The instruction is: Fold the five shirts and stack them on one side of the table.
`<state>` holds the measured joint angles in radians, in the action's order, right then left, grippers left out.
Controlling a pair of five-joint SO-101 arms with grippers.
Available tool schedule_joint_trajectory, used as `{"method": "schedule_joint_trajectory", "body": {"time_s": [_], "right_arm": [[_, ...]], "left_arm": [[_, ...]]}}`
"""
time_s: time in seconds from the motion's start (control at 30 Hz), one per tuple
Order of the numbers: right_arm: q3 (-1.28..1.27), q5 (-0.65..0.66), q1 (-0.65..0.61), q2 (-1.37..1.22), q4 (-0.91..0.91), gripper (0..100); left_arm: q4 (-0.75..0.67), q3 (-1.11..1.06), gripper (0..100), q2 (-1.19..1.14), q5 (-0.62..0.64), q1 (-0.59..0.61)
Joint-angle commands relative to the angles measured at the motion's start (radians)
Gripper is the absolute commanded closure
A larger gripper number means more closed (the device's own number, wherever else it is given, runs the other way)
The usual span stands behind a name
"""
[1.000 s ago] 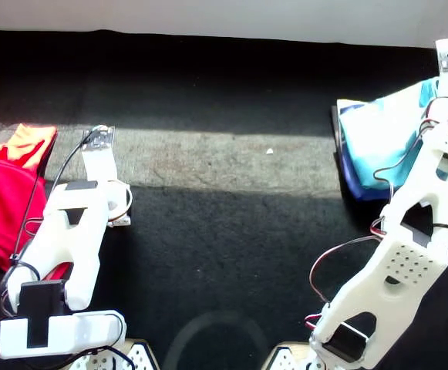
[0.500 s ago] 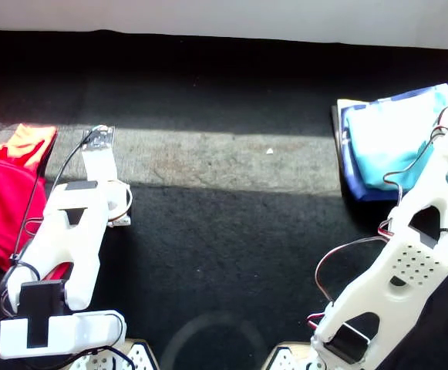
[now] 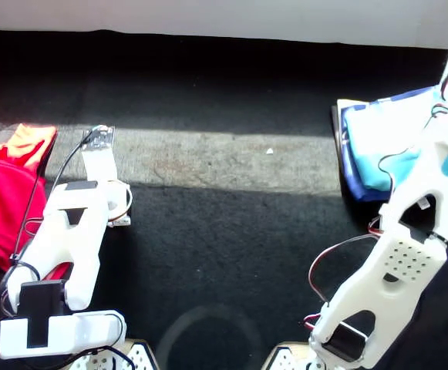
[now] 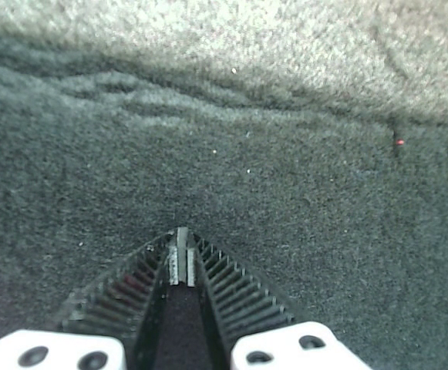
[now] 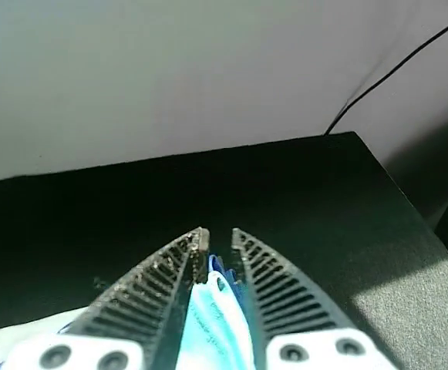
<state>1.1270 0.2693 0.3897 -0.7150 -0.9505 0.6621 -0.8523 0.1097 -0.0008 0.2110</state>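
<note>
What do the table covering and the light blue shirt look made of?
The table covering seems dark matte felt or short-pile carpet, by its fuzzy fibres. The light blue shirt seems soft cloth, maybe cotton; it bunches limply in the right gripper.

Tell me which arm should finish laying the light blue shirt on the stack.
Right. The right gripper pinches the light blue shirt over the stack. The left gripper is shut on nothing above bare table cover, near the red shirt.
</note>
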Motion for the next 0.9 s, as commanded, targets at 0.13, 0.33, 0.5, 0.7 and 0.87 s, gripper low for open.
{"method": "schedule_joint_trajectory", "body": {"time_s": [0.13, 0.33, 0.5, 0.7, 0.87], "right_arm": [[-0.183, 0.115, 0.013, 0.008, -0.018, 99.3], [-0.387, 0.129, 0.062, 0.007, 0.268, 99.3], [-0.536, 0.130, 0.065, 0.007, 0.415, 99.3], [-0.539, 0.126, 0.061, 0.022, 0.417, 99.2], [-0.351, -0.009, 0.102, 0.019, 0.410, 99.2]], "left_arm": [[-0.025, -0.001, 99, 0.015, -0.006, 0.007], [-0.025, -0.001, 99, 0.015, -0.006, 0.007], [-0.025, -0.001, 99, 0.015, -0.006, 0.007], [-0.025, -0.001, 99, 0.015, -0.006, 0.007], [-0.025, -0.001, 99, 0.015, -0.006, 0.007]]}}
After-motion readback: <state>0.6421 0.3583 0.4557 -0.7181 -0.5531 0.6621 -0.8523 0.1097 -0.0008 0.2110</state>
